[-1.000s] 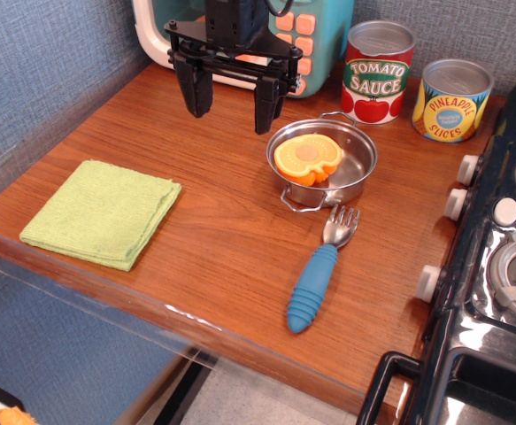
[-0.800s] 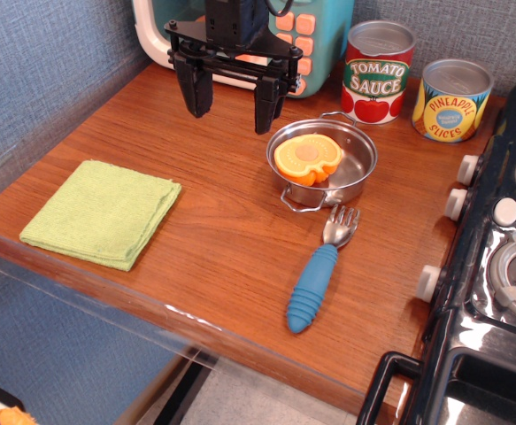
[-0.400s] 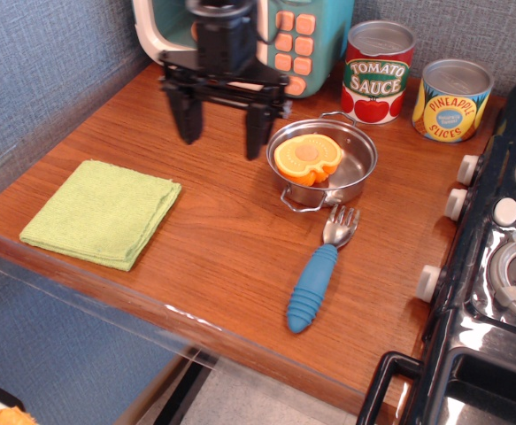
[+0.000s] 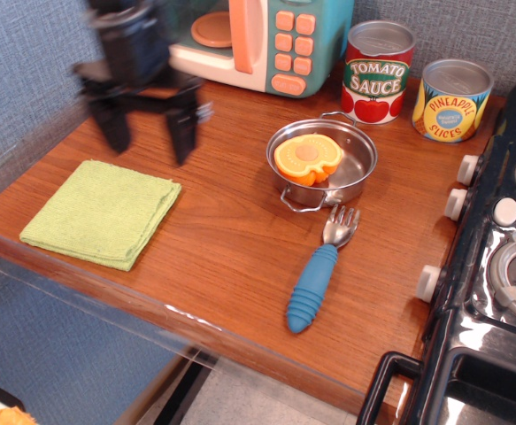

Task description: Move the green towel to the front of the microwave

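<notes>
The green towel (image 4: 102,213) lies folded flat at the front left corner of the wooden counter. The microwave (image 4: 258,40) stands at the back, teal and cream, with an orange handle, orange buttons and an orange plate inside. My gripper (image 4: 149,142) is blurred with motion, open and empty. It hangs above the counter just behind the towel's far edge, left of the steel pan. Its two black fingers (image 4: 184,133) point down and stand wide apart.
A steel pan (image 4: 322,161) holds an orange toy food piece (image 4: 307,158). A blue-handled fork (image 4: 316,276) lies in front of it. A tomato sauce can (image 4: 378,71) and a pineapple slices can (image 4: 452,99) stand at the back right. A toy stove (image 4: 496,266) borders the right side.
My gripper has moved left and forward, from in front of the microwave to just behind the towel, and now leaves the microwave's door in view. It stays open. The objects have not moved.
</notes>
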Available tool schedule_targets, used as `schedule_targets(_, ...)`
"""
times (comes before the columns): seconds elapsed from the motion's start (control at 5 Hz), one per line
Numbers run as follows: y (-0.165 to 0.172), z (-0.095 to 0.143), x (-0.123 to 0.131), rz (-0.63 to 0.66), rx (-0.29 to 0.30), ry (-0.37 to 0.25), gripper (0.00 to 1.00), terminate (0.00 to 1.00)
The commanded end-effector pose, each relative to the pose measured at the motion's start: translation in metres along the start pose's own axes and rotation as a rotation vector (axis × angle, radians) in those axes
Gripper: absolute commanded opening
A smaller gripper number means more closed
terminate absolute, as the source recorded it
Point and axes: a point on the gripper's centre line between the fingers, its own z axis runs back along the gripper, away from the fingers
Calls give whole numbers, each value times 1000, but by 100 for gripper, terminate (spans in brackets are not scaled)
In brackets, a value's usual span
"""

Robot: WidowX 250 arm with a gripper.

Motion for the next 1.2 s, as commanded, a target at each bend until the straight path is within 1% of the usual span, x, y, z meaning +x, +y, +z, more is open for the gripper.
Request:
schedule_targets(0.0, 54, -36, -7, -45, 160, -15, 100, 0)
schedule_targets(0.2, 64, -54, -8, -29, 139, -31, 100, 0)
schedule_targets(0.6, 72, -64, -13, -67, 20, -103, 100, 0)
schedule_targets(0.8, 74, -72, -14, -76, 11, -79, 100, 0)
schedule_targets(1.0, 69, -80, -14, -104, 108, -5, 100, 0)
